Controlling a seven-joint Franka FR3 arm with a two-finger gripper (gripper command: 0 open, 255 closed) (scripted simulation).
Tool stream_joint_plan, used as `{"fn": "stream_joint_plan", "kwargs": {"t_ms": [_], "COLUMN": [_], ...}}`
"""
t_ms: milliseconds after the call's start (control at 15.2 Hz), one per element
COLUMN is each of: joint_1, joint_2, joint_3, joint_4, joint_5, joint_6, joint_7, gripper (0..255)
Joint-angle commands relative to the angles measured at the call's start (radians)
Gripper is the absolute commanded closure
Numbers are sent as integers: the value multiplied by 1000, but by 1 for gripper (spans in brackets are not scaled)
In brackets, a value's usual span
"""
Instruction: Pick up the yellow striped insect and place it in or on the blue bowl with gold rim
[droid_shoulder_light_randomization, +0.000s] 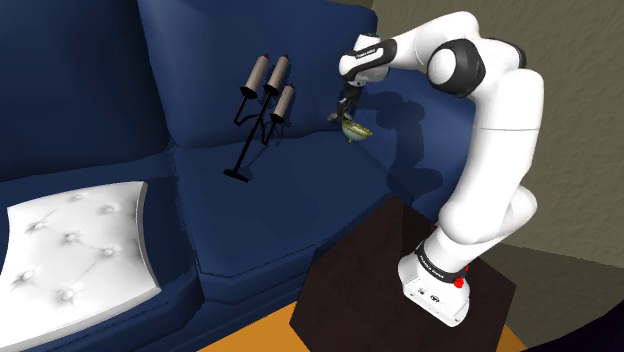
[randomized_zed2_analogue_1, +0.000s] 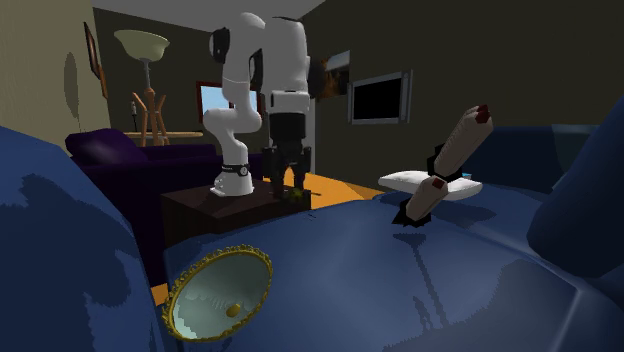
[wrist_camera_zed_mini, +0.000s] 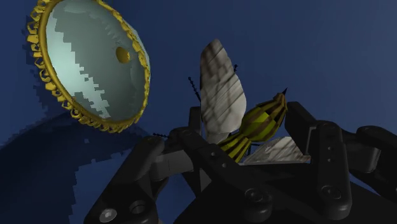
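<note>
Black fingers (wrist_camera_zed_mini: 321, 153) of the one gripper (wrist_camera_zed_mini: 245, 141) are drawn in tight on the single yellow striped insect (wrist_camera_zed_mini: 257, 122) and clasp its body between them, so that only its own width keeps them apart. The insect's long axis runs across from one finger to the other, slanting a little away from the palm. Its tapered, striped tail end points toward the finger farther from the bowl. Two pale grey wings spread from the body, one standing up and one lying flat beside that finger. Just beyond the insect is one bowl (wrist_camera_zed_mini: 89, 70), pale blue inside with an ornate gold rim, tilted with its open mouth turned toward the gripper. Insect and bowl are near each other but apart. In the shoulder view the gripper (droid_shoulder_light_randomization: 346, 106) hangs above the seat of the dark blue sofa (droid_shoulder_light_randomization: 250, 220), close to the backrest, with the insect in its grasp. Farther along the seat is one black candle holder (droid_shoulder_light_randomization: 258, 115) carrying three grey candles, its foot on the seat and its top tilted back toward the backrest. One white tufted cushion (droid_shoulder_light_randomization: 75, 240) rests on the sofa at that view's lower left. The dark brown stand (droid_shoulder_light_randomization: 390, 285) sits in front of the sofa. Farthest off, the second exterior view shows one floor lamp (randomized_zed2_analogue_1: 142, 45), one dark wall screen (randomized_zed2_analogue_1: 378, 98) and one purple armchair (randomized_zed2_analogue_1: 110, 150).
</note>
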Motion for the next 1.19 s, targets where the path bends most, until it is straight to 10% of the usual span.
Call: {"fn": "stream_joint_plan", "kwargs": {"t_ms": [0, 594, 1122], "joint_1": [-34, -183, -185], "joint_2": [39, 208, 255], "joint_3": [-5, -22, -18], "joint_4": [60, 348, 316], "joint_5": [9, 45, 50], "joint_6": [-22, -141, -63], "joint_7": [-42, -204, -208], "gripper": [255, 255, 255]}}
